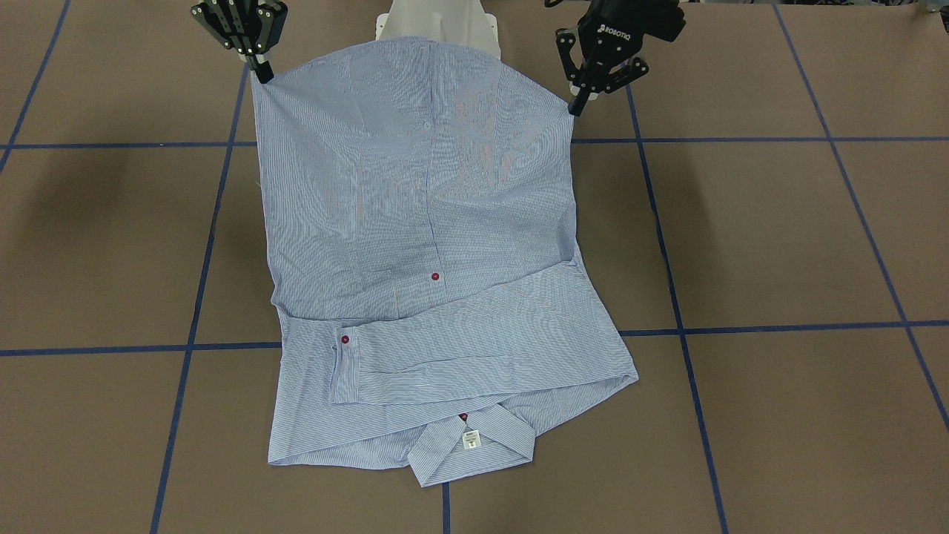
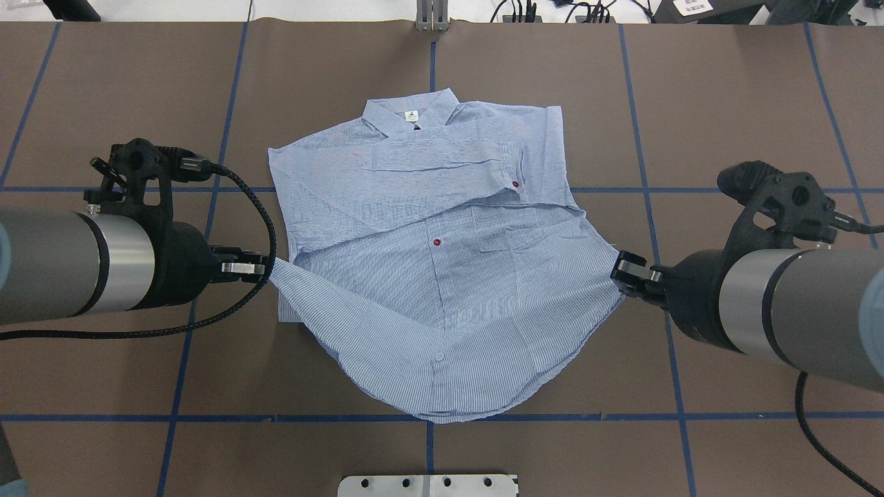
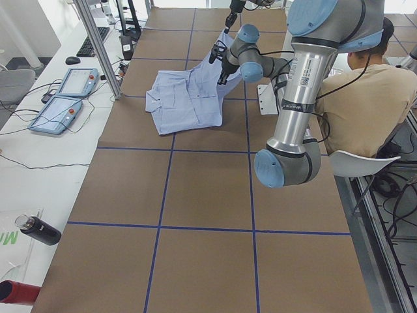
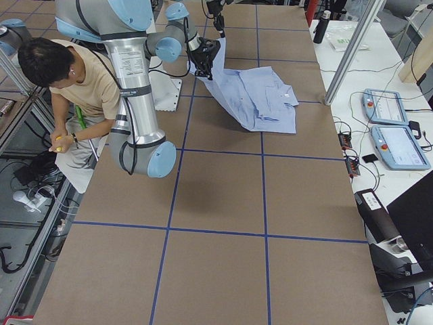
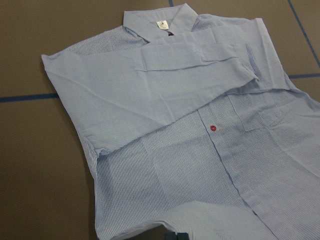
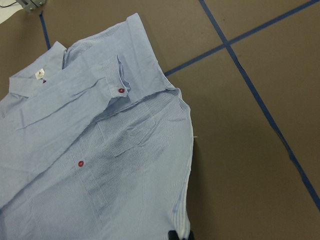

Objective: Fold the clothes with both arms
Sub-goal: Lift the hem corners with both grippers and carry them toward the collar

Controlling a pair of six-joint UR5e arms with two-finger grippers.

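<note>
Left gripper pinching shirt corner, holding it up off table. Shirt lying mid-table, collar at far side. Right gripper pinching other corner. Best, I think: both moving together, same height, hem pulled tight, landing near collar. Counting: one shirt, two grippers, three red buttons showing.

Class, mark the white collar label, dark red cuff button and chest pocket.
white collar label (image 1: 471, 440): front-facing view, label's middle
dark red cuff button (image 1: 345, 340): front-facing view, button's face
striped chest pocket (image 5: 265, 117): left wrist view, pocket's front
</note>
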